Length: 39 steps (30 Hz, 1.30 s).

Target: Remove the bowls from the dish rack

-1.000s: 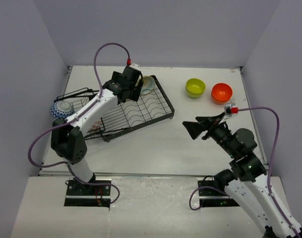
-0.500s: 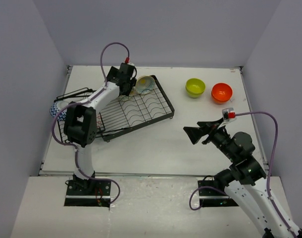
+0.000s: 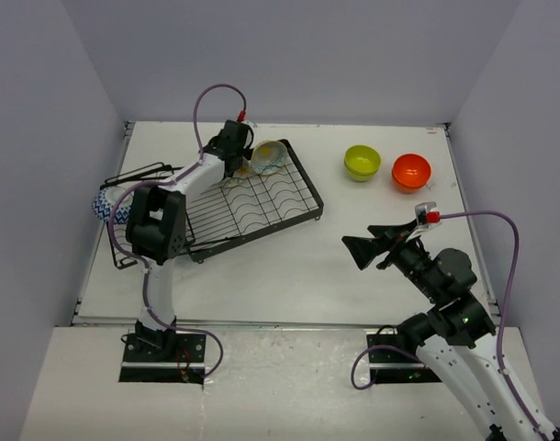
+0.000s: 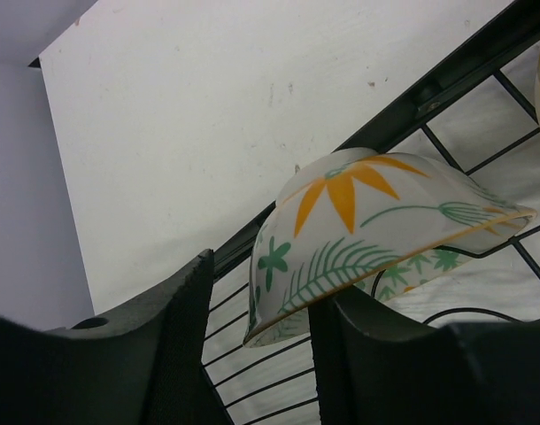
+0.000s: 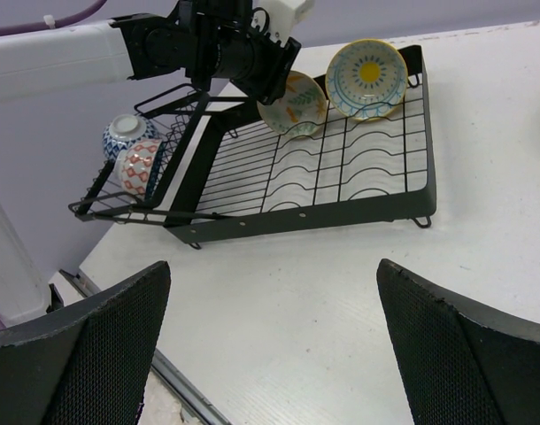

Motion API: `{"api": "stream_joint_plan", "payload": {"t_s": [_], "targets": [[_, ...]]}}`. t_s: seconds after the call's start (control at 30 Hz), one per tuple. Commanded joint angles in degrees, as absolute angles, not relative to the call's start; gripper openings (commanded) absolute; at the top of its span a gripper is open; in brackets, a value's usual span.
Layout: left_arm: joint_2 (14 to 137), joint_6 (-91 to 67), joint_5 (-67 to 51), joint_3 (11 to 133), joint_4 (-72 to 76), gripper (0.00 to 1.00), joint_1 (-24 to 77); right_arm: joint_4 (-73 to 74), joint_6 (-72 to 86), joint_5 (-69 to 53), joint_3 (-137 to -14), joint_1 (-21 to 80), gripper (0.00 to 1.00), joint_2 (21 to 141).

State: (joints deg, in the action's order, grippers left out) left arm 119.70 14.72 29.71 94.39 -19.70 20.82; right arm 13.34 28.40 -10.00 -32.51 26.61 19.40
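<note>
White table (image 3: 262, 266); black wire rack (image 3: 262, 207); glossy floral bowl (image 4: 376, 221).

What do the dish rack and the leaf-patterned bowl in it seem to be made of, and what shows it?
The dish rack: probably metal wire, matte black coating; thin, evenly bent rods. The leaf-patterned bowl: likely glazed ceramic, possibly melamine; smooth cream surface, painted leaves.

No readable text, labels, brands, numbers or signs anywhere in these views.
</note>
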Motion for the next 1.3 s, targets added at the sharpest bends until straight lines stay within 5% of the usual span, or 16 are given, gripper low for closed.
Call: {"api": "stream_joint_plan", "payload": {"t_s": [0.0, 0.53, 1.27], "targets": [[120.06, 16.26, 28.74, 94.83, -16.08, 0.46, 20.39, 12.92, 27.42, -9.58, -32.87, 26.54, 0.99, 19.16], [116.19, 19.95, 36.03, 89.91, -9.58, 0.01, 22.24, 12.48, 27.42, -9.84, -32.52, 26.54, 0.99, 19.25], [107.41, 22.94, 44.65, 84.64, 4.74, 0.0, 24.08, 12.57, 27.25, -10.46, -32.52, 26.54, 0.99, 18.81]]}}
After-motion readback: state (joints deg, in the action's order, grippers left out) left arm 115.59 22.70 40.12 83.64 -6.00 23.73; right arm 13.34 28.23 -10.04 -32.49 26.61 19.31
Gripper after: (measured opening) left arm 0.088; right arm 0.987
